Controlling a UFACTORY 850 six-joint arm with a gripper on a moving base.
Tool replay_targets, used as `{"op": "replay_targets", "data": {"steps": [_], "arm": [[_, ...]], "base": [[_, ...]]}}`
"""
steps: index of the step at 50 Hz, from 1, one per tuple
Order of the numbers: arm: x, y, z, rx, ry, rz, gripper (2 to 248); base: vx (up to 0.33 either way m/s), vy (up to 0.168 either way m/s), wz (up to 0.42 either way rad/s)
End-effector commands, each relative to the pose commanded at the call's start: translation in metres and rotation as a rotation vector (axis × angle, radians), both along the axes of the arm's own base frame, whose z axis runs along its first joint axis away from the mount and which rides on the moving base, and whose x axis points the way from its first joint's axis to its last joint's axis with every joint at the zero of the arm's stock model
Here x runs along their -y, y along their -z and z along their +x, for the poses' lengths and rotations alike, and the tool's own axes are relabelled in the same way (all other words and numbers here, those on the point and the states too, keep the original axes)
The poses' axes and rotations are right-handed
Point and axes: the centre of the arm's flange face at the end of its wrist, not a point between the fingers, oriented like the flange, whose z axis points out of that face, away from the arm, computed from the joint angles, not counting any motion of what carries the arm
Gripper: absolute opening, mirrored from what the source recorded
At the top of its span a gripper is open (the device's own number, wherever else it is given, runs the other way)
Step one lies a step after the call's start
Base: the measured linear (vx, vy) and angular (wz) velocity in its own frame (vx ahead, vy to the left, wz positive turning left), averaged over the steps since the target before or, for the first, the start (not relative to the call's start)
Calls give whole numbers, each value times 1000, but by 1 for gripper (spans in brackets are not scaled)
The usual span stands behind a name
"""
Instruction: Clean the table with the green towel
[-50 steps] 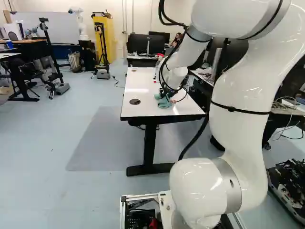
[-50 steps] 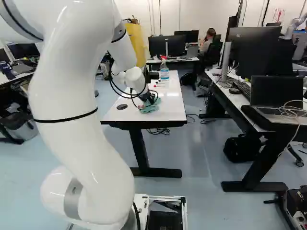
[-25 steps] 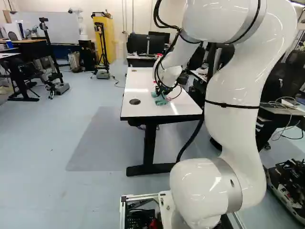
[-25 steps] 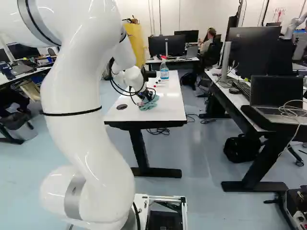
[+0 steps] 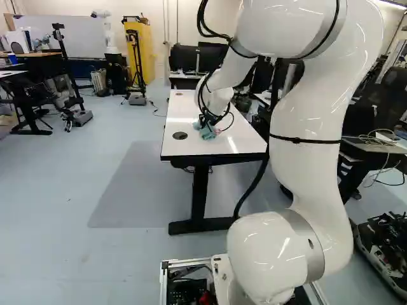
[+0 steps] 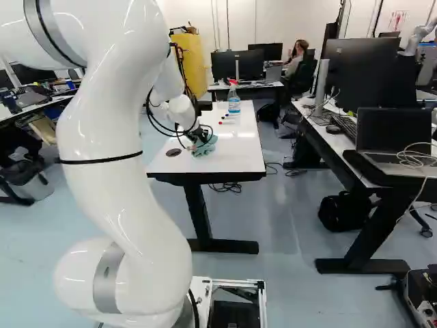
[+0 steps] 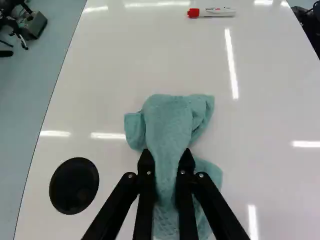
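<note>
Observe green towel (image 7: 167, 117) crumpled on white tabletop (image 7: 270, 100), with folds ahead of and beside end effector (image 6: 199, 139). Grips gathered cloth from both sides, reaching down from bent arm (image 5: 308, 127).

Left base view: camera behind the white arm (image 5: 305, 121) and to its left, facing ahead and slightly down past it, well back from the fingers (image 7: 145, 200). Right base view: same general heading, from behind the arm and to its right. Wrist view: close range, directed along the fingers, down onto the white tabletop (image 7: 110, 60). All three share the tabletop around the fingers and the round black grommet (image 7: 74, 186) beside them; the base views also share the monitors (image 6: 224, 66) beyond them.
</note>
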Motion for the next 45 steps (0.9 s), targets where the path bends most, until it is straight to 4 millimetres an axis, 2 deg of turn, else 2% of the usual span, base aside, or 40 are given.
{"op": "replay_targets", "data": {"steps": [17,36,45], "arm": [[-15,-1,-26,-13,-30,-1,48],[-3,-3,-58,-29,-14,-2,48],[-2,-6,-59,-23,-13,-2,48]], "base": [[0,0,0],[0,0,0],[0,0,0]]}}
